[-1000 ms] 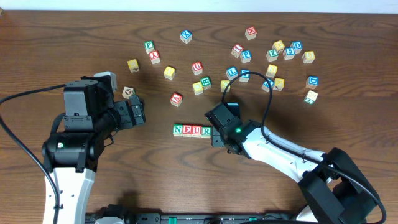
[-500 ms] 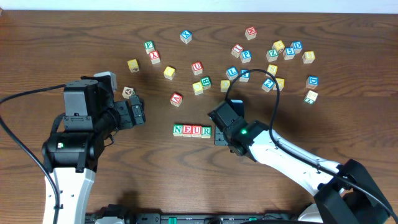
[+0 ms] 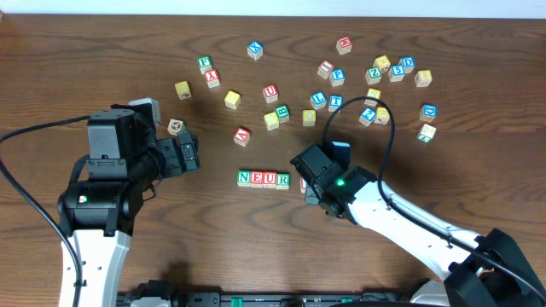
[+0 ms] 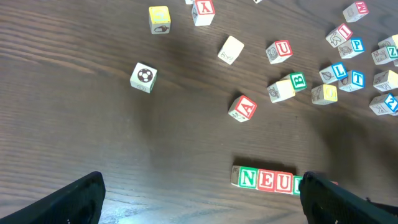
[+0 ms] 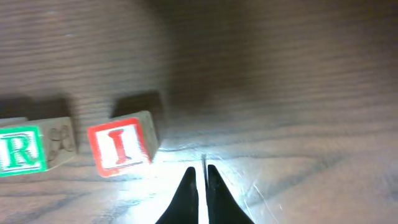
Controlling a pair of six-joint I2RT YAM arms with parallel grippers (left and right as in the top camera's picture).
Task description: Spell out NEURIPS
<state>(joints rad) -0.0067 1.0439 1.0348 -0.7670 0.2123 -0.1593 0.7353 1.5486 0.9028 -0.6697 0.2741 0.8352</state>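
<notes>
Table (image 3: 77, 51): dark wood grain. Red A cube (image 3: 242, 135) lies alone, turned askew. Ball-printed cube (image 3: 176, 127) sits well apart to its left. Green B cube (image 3: 282, 112) sits against 1 pale yellow cube (image 3: 271, 121) (face illegible). Blue X cube (image 3: 255, 49) lies near the far edge.

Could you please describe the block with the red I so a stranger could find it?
Find the row of blocks reading NEUR near the table's middle. The I block sits just past its right end, slightly apart. Its red-framed red letter differs from the neighbouring green R.
</notes>
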